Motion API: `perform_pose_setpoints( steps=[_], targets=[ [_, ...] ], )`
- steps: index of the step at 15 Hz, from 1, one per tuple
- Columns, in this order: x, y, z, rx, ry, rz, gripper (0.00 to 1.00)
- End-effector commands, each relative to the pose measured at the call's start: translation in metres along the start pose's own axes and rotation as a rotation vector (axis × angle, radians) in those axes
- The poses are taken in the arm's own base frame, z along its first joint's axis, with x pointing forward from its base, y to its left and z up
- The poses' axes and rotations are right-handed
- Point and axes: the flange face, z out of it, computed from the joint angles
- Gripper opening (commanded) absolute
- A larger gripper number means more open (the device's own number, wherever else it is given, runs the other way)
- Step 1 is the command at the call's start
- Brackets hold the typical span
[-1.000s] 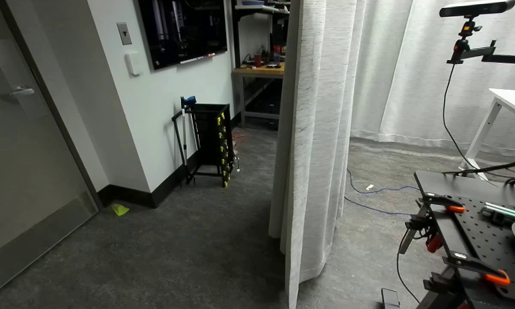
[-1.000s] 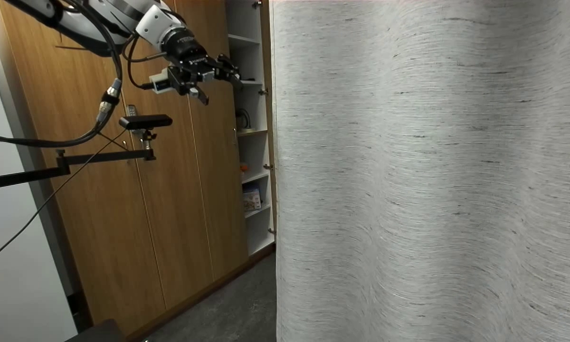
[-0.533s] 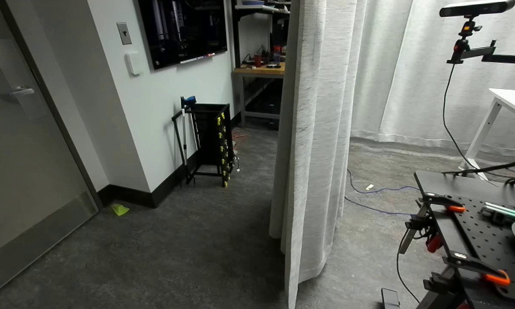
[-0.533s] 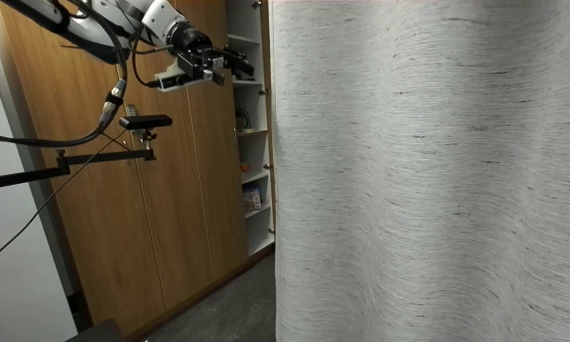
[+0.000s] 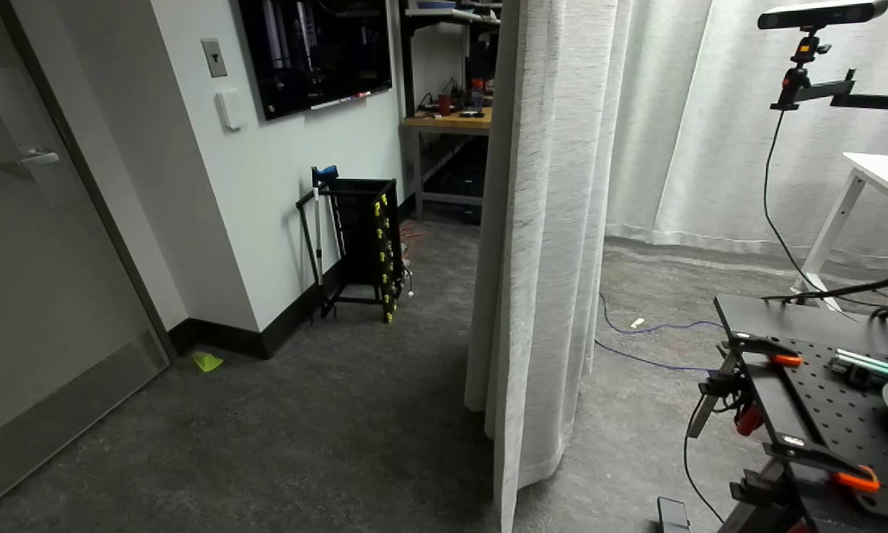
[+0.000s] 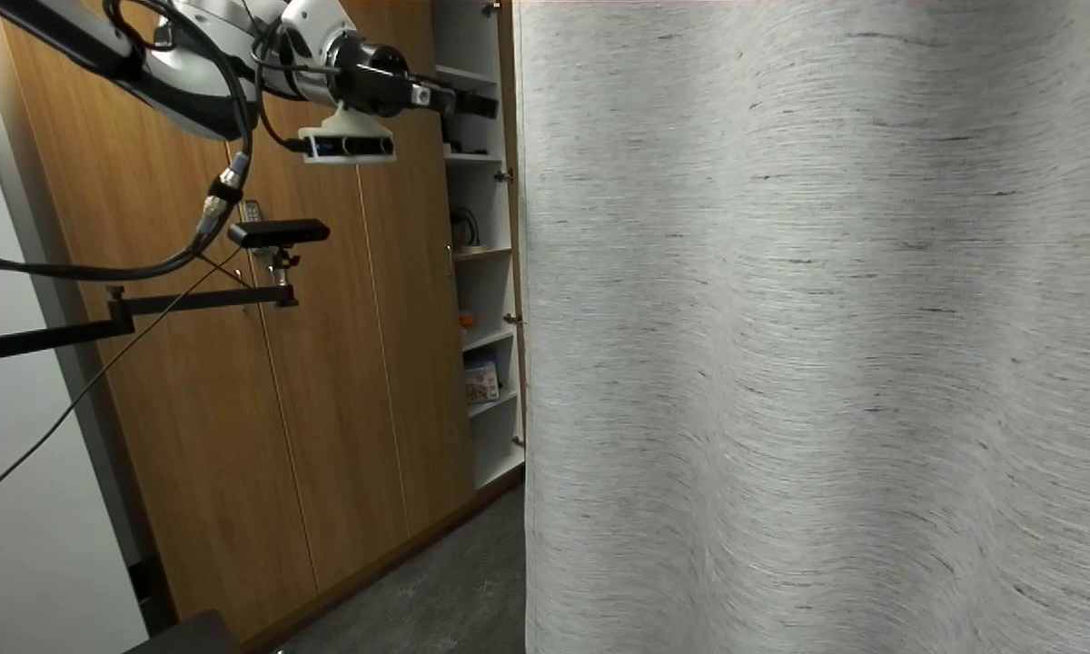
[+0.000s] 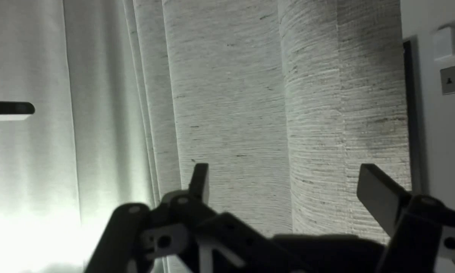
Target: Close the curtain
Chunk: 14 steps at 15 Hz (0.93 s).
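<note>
In front of the curtain (image 7: 231, 113), the fingers (image 7: 381, 203) stand wide apart, nothing held. It hangs to the floor in folds between door (image 5: 52, 259) and table (image 5: 769, 314). Main risk I see: a missed bite. Its free edge lines up with one finger in the wrist view, not the gap, so closing there might skim a fold or get air (contact: can't tell from here). Soft cloth may also swing off if nudged. On the pull, slack cable (image 6: 224, 189) could snag the boom (image 6: 204, 297). Pose: arm (image 6: 191, 77) out before the cupboard (image 6: 327, 409), wrist about level, wrist camera (image 6: 354, 145) slung underneath, fingertips aimed at the curtain's edge.
</note>
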Motion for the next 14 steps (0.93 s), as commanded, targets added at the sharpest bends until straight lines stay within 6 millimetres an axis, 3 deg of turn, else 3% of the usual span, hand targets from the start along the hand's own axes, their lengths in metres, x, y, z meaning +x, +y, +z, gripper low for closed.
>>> perform_pose_setpoints(
  steps=[1, 14],
  targets=[
    [0.0035, 0.0019, -0.0018, 0.067, 0.061, -0.094, 1.0],
    [-0.0013, -0.0038, -0.0013, 0.052, 0.042, -0.07, 1.0]
  ],
)
